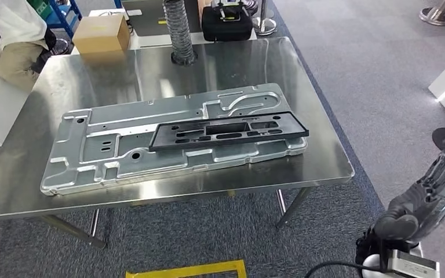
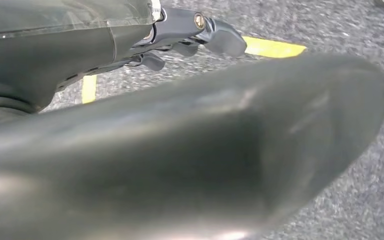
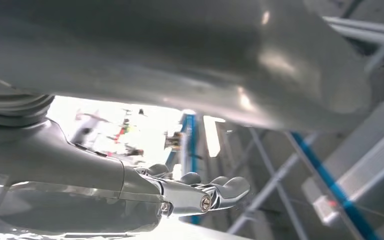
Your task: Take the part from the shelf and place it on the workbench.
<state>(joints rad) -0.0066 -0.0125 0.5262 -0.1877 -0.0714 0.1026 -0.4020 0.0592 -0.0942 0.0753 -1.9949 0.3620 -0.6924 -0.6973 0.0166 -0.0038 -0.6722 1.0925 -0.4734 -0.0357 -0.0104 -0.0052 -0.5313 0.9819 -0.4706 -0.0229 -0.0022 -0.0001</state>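
Observation:
A black plastic frame part (image 1: 229, 132) lies flat on a large grey stamped metal plate (image 1: 110, 150), which rests on the steel workbench (image 1: 29, 191). My right hand (image 1: 437, 176) is held up beside the bench's right edge, fingers pointing upward and well clear of the part. In the right wrist view its fingers (image 3: 215, 192) stretch out with nothing in them. In the left wrist view my left hand (image 2: 190, 32) hangs over grey carpet, fingers loose and holding nothing.
At the bench's far edge stand a cardboard box (image 1: 100, 32), a ribbed hose (image 1: 179, 32) and a black case (image 1: 227, 22). A person (image 1: 17, 35) is at the far left corner. Yellow tape (image 1: 191, 270) marks the floor. Blue shelf struts (image 3: 330, 185) appear behind my right hand.

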